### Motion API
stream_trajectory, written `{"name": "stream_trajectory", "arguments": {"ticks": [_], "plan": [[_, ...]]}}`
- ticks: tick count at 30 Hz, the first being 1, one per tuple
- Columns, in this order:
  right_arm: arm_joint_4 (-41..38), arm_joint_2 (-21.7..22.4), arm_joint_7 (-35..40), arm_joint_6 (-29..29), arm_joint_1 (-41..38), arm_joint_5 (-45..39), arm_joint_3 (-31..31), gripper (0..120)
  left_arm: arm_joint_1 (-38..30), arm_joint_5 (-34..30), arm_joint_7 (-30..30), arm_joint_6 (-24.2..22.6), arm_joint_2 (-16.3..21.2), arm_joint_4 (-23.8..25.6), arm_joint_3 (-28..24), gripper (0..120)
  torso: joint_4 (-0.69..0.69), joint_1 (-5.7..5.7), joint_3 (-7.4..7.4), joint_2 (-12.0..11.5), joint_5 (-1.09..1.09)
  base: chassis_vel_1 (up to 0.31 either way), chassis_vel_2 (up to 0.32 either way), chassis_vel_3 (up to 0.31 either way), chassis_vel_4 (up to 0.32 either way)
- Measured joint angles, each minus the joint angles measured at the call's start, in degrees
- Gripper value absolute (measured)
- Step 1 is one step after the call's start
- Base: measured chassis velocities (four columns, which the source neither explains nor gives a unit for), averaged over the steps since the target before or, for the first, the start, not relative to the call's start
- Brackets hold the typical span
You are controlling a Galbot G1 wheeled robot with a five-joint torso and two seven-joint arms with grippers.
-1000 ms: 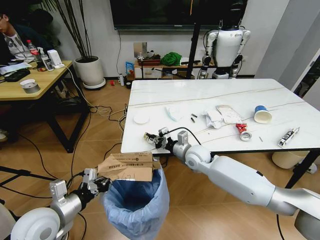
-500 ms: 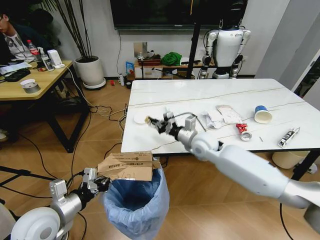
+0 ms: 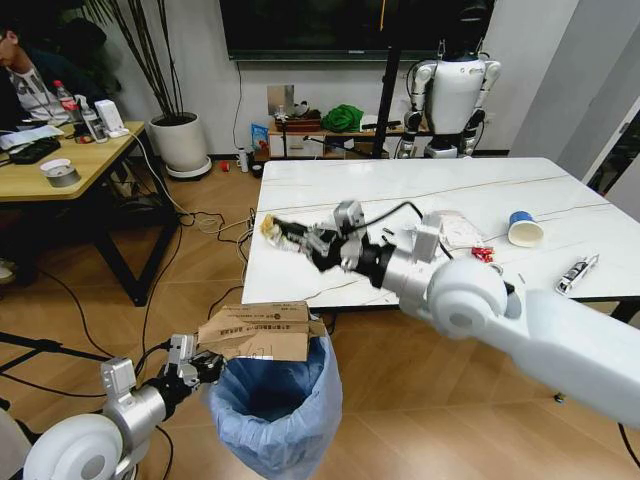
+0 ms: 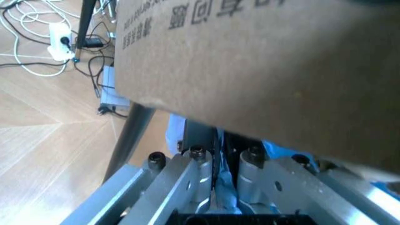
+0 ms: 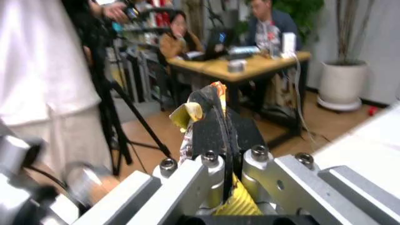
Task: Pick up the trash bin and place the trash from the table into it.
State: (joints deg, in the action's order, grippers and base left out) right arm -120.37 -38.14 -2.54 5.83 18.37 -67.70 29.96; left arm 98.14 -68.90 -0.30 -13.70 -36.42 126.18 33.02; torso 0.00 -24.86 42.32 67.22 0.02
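Already the left end effector [image 3: 190, 370] clamps the bin [image 3: 272, 410], cardboard [image 3: 258, 332] atop; right end effector [image 3: 285, 234], mid-frame, pinches a wrapper [image 3: 269, 226]; counter [image 3: 400, 190] litter remains.

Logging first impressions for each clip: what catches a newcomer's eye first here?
The right gripper is raised over the table's near-left corner, shut on a yellow wrapper. Below, the left gripper grips the blue-lined trash bin, with flattened cardboard across its rim.
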Motion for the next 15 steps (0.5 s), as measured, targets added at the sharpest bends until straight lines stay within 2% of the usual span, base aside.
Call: {"name": "stream_trajectory", "arguments": {"ticks": [7, 15], "plan": [[2.5, 1.98, -1.76, -0.82, 5.81, 3.71, -1.62, 0, -0.28, -0.28, -0.34, -0.03, -0.03, 0.22, 0.13, 0, -0.02, -0.01, 0.01, 0.0, -0.01, 0.0, 0.0, 0.0, 0.0], [2.7, 1.02, -1.98, -0.91, 7.31, 4.69, -0.8, 0, -0.32, -0.33, -0.7, -0.1, -0.65, 0.22, 0.14, 0, 0.0, -0.01, 0.01, 0.0, -0.02, 0.0, 0.0, 0.0, 0.0]]}}
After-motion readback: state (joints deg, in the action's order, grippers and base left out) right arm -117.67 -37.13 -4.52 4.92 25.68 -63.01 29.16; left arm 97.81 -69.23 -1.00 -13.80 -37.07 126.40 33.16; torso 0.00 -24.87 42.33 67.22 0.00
